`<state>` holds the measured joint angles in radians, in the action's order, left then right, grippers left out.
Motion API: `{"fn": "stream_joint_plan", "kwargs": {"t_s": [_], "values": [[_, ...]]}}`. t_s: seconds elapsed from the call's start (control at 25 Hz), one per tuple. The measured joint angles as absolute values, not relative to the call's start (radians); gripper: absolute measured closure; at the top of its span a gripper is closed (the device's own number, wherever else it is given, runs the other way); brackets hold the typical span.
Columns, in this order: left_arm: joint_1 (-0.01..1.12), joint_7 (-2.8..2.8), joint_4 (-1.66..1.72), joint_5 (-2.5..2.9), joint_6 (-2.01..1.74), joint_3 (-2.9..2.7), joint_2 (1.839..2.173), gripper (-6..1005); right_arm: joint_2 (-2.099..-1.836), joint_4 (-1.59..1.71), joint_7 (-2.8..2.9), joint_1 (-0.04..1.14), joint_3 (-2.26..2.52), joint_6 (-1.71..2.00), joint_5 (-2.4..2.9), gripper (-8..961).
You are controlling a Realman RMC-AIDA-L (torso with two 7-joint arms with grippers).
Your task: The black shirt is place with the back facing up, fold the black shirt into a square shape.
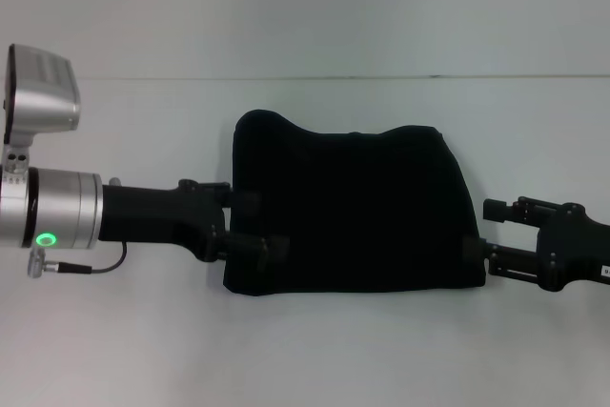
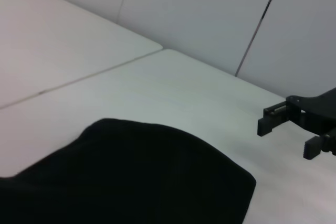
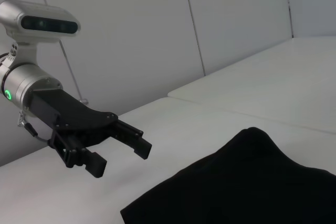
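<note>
The black shirt lies folded into a wide, roughly rectangular bundle in the middle of the white table; its near edge is straight and its far edge is wavy. My left gripper is at the shirt's left edge, and the right wrist view shows this left gripper open and holding nothing, with the shirt in front of it. My right gripper is at the shirt's right edge. In the left wrist view the right gripper is open and empty just past the shirt.
A seam crosses the white table behind the shirt. Light wall panels stand behind the table. The left arm's silver wrist and camera hang over the table's left side.
</note>
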<state>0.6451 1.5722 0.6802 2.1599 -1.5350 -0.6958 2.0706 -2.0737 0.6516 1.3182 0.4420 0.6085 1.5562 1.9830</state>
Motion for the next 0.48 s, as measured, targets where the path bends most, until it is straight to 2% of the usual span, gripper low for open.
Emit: {"fn": "stream_joint_plan", "kwargs": {"t_s": [0.24,0.48], "values": [[0.643,1.568,0.681,2.163,-1.539,-0.697,2.072,76,-2.075,0.647,1.308,0.443,0.61,1.542,1.985,220],[0.628,1.449,0.679,2.126,-1.529,-0.677,2.109,76,-2.076,0.625,1.301,0.458,0.619,1.534,1.985,220]]}}
